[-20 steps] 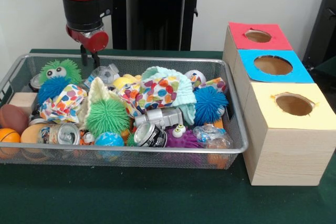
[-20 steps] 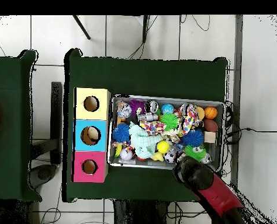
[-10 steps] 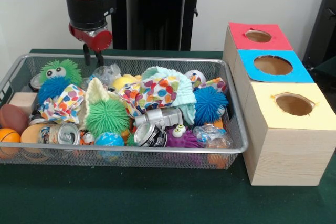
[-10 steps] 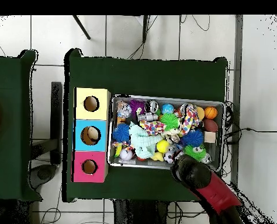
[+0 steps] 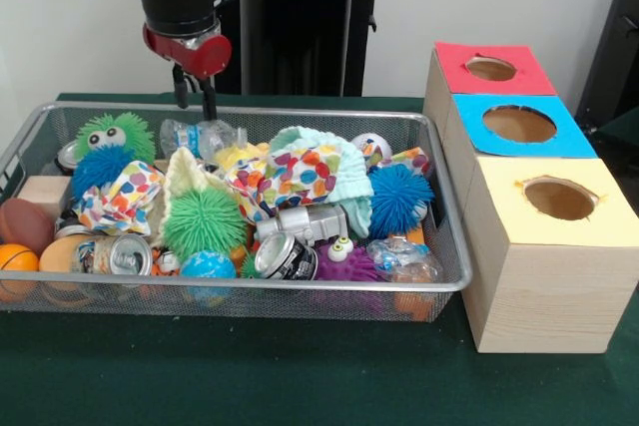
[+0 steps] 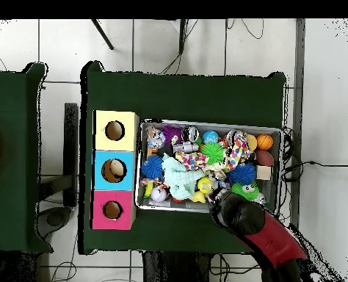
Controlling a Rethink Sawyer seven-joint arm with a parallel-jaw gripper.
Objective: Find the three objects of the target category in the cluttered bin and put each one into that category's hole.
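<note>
Gripper hangs in upper left of the front view, two dark fingers slightly apart with nothing between them, tips just above the far rim of the wire mesh bin. Directly under it: a crumpled clear plastic bottle, likely the nearest thing to take, though which category is wanted cannot be told. Bin is heaped: green googly-eyed spiky ball far left, polka-dot cloth draped over the middle pile, blue spiky ball right of centre, crushed drink cans along the lower edge. Cloth covers part of the pile, so some items may lie hidden. Little free room inside; a descent would graze neighbours. Right of the frame, three wooden boxes stand in a row touching one another, close by the bin: red-topped hole, blue-topped hole, yellow-topped hole, all unobstructed from above. In the overhead view the arm crosses the bin's lower right corner.
</note>
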